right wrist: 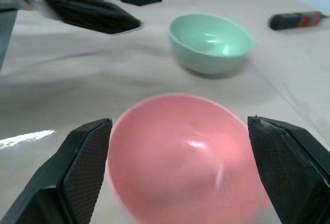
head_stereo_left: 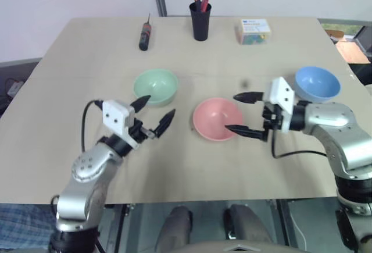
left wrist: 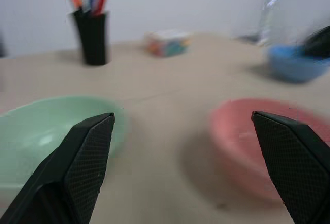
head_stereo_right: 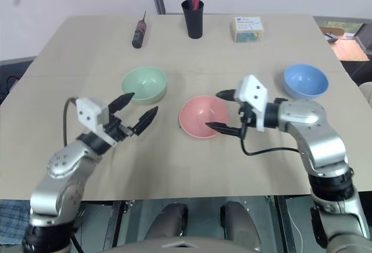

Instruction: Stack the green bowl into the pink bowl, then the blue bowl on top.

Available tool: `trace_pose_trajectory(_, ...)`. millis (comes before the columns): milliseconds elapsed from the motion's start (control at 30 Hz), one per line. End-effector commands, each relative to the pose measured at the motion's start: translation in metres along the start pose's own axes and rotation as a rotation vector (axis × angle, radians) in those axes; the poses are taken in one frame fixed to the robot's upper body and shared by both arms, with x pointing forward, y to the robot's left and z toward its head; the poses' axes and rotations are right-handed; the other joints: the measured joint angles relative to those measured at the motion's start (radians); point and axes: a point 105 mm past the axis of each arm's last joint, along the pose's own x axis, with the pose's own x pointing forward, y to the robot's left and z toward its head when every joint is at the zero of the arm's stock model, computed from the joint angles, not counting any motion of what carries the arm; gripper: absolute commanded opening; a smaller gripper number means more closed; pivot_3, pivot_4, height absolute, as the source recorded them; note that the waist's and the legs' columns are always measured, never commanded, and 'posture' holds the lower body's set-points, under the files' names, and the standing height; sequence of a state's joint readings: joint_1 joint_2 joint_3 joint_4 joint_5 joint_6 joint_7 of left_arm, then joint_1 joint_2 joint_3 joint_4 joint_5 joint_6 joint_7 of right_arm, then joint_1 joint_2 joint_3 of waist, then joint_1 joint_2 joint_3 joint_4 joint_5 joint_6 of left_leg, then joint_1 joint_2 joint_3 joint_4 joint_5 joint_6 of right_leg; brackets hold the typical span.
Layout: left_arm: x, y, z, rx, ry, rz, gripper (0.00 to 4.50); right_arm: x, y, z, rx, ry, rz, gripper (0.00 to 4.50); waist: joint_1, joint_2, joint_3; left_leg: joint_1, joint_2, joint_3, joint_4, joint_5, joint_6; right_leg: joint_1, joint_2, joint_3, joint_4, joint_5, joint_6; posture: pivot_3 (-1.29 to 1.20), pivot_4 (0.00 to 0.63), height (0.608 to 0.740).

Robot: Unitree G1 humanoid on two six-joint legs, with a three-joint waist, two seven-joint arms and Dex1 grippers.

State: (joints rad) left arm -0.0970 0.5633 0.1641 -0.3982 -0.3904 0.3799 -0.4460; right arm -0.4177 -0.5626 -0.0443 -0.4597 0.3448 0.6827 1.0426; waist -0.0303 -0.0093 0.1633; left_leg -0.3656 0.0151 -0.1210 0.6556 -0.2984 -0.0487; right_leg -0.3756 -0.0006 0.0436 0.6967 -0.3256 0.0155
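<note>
Head view: three smooth round plastic bowls sit apart on the matte bench: green bowl, pink bowl, blue bowl. Left hand released, empty. Right wrist view: right hand released, spread around the pink bowl.

Along the far edge of the beige worktop I see three things well apart: a black-and-red screwdriver at far left, a black cylindrical pen cup holding orange, blue and red markers in the middle, and a small clear box of coloured bits at right.
</note>
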Motion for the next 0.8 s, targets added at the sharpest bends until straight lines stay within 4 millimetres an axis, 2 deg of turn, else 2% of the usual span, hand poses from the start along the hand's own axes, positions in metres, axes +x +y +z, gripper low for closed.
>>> trace_pose_trajectory(33,0.012,0.024,0.001,0.083,0.094,0.066,4.5,-0.024,-0.002,0.024,-0.066,-0.075,-0.03,4.41,-0.006,0.0,0.0,0.0,-0.001,0.0,0.0,0.0,0.0,0.0,0.0,0.0,0.0,0.0,0.0,0.0,0.15,0.74)
trace_pose_trajectory(233,0.031,0.032,-0.006,0.206,0.202,0.005,4.5,-0.042,-0.006,0.033,-0.07,-0.088,-0.073,4.41,-0.009,0.0,0.0,-0.002,-0.002,0.0,-0.001,0.001,-0.003,-0.002,-0.001,0.0,-0.001,0.0,0.0,0.0,0.15,0.74)
trace_pose_trajectory(467,0.046,0.023,-0.039,0.228,0.315,-0.093,4.5,-0.049,-0.005,0.043,-0.097,-0.113,-0.102,4.41,-0.008,-0.001,0.001,-0.002,-0.003,0.001,0.0,0.001,-0.002,-0.002,-0.001,0.0,-0.001,0.0,0.0,0.0,0.15,0.74)
trace_pose_trajectory(800,0.068,0.019,-0.045,0.317,0.31,-0.186,4.5,-0.046,-0.006,0.048,-0.102,-0.131,-0.122,4.41,-0.007,-0.001,0.001,-0.006,-0.003,-0.001,0.005,0.002,-0.003,-0.003,-0.001,-0.001,0.0,0.0,0.0,0.0,0.15,0.74)
